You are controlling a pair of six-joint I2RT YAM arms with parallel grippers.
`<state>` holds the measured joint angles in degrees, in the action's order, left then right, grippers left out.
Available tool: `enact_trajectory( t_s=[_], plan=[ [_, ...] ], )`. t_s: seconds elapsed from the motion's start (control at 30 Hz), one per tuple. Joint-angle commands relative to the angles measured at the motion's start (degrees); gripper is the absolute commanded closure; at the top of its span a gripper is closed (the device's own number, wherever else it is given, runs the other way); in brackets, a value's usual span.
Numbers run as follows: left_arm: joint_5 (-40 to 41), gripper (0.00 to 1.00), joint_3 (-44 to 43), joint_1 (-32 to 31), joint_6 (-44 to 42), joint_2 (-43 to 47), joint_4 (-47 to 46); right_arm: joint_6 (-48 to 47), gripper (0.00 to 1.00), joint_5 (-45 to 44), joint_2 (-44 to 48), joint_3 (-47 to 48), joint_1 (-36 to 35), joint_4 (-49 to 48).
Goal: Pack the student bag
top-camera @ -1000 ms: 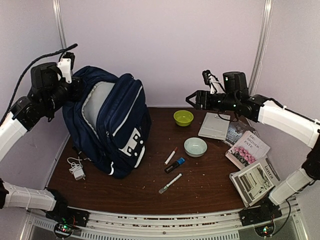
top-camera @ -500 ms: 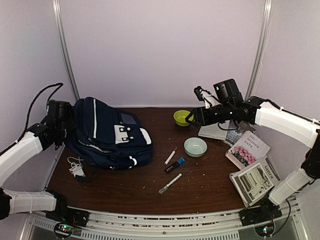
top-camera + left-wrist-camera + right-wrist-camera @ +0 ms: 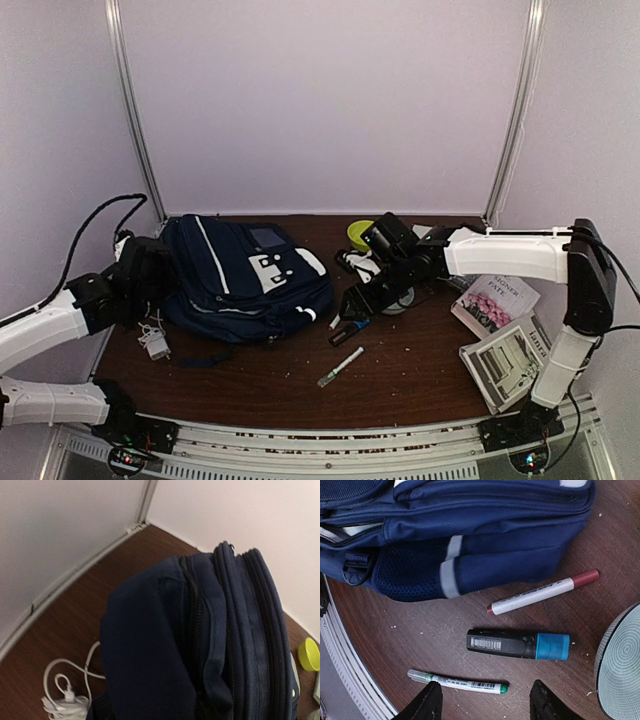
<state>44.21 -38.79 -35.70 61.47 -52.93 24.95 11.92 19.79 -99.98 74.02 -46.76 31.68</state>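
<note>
The student bag [image 3: 250, 280] is navy with white trim and lies flat at the table's left. It also fills the left wrist view [image 3: 200, 640]. My left gripper [image 3: 150, 270] is against the bag's left end, and its fingers are hidden. My right gripper [image 3: 365, 298] is open, low over the pens beside the bag's right end. In the right wrist view it [image 3: 485, 707] hovers above a green-capped marker [image 3: 457, 681], with a black highlighter with a blue cap [image 3: 517, 645] and a red-capped marker [image 3: 542, 593] just beyond. The bag's lower edge [image 3: 470, 555] lies behind them.
A pale green bowl [image 3: 620, 665] sits right of the pens. A yellow-green bowl [image 3: 360, 232] is behind the right arm. Books [image 3: 495, 300] and a booklet [image 3: 515, 360] lie at the right. A white charger with its cable [image 3: 152, 340] lies left of the bag.
The bag went from held upright to lying flat, and the left arm came down with it. The right arm swung down and left to hover over the pens.
</note>
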Motion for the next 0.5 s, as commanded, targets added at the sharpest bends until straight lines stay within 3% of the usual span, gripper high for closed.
enact_trajectory(
  t_s=[0.0,0.1,0.2,0.37,0.47],
  plan=[
    [-6.6,0.60,1.3,-8.7,2.8,-0.8,0.4,-0.8,0.39,0.9,-1.2,2.2,0.4,1.8],
    [-1.7,0.44,-0.5,-13.4,6.0,1.4,9.1,-1.5,0.40,0.4,-3.1,2.5,0.5,2.7],
    [2.8,0.04,-2.8,-15.4,7.1,5.2,16.9,-1.9,0.39,-0.1,-5.0,2.5,0.6,3.4],
    [4.4,0.02,-6.6,-15.6,2.0,9.4,20.9,-1.5,0.40,-1.2,-7.3,3.6,1.5,2.9],
    [9.1,0.02,-6.6,-14.7,-15.1,9.6,13.9,-1.4,0.42,-1.8,-8.9,5.7,2.2,2.7]
  ],
)
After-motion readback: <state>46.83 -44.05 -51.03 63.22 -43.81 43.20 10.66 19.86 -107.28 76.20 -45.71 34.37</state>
